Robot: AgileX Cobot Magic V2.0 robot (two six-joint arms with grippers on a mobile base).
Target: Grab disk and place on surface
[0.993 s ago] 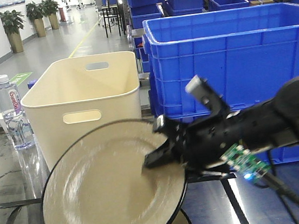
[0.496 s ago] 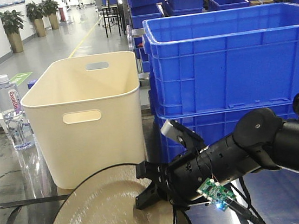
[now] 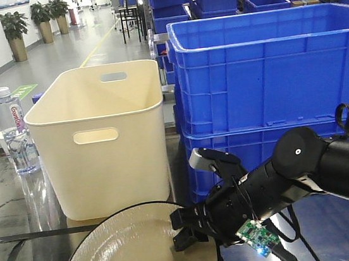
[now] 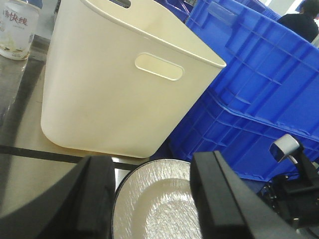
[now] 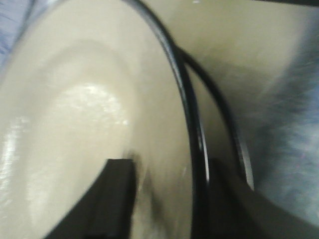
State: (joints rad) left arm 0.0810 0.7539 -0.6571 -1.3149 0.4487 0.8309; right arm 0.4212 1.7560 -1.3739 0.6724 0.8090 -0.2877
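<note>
The disk (image 3: 126, 257) is a cream plate with a black rim. It lies low and nearly flat over the dark glossy surface (image 3: 3, 215), at the front centre. My right gripper (image 3: 182, 230) reaches in from the right and stands open, one finger on each side of the disk's right rim. In the right wrist view the rim of the disk (image 5: 75, 114) runs between the fingers of the right gripper (image 5: 172, 199), close against the right-hand one. My left gripper (image 4: 152, 199) stands open to the left of the disk (image 4: 159, 199), holding nothing. The surface (image 4: 25, 169) shows a black tape line.
A cream bin (image 3: 102, 139) stands just behind the disk. Stacked blue crates (image 3: 269, 68) fill the right side behind my right arm. A water bottle (image 3: 14, 128) stands at the left. A second dark curved edge (image 5: 224, 114) shows under the disk's rim.
The disk has come down from a raised, tilted pose to low and nearly flat. My right arm dropped with it, and its fingers have spread apart at the rim.
</note>
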